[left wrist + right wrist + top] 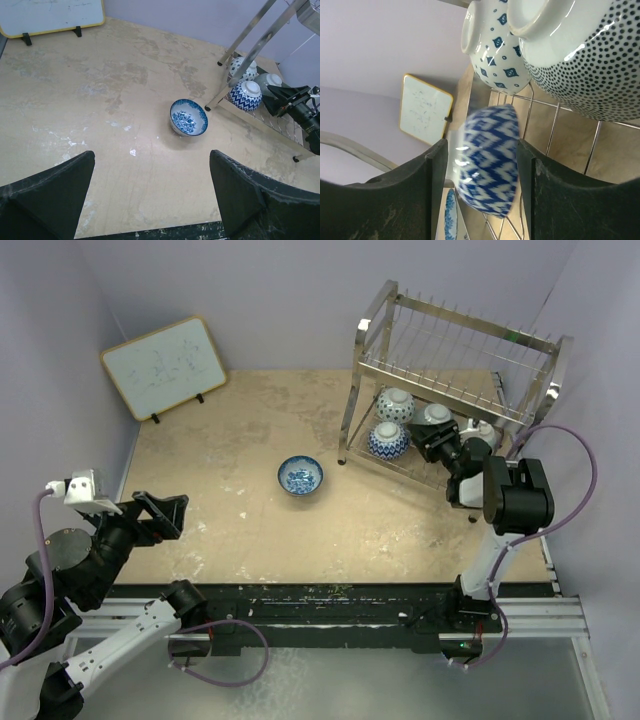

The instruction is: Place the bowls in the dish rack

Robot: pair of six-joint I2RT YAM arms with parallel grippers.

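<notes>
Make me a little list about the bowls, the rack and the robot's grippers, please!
In the dish rack: at least three bowls on the lower tier: chevron bowl, diamond-print bowl, dotted bowl
On the table: one blue floral bowl, upright
Left gripper: open, empty
Right gripper: open, at the rack by the chevron bowl
Whiteboard: far left corner

Bowls (388,440) lean in dish rack (452,393); blue bowl (300,475) outside.

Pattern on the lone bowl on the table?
Blue-and-white floral bowl; left wrist view shows it best.
</notes>
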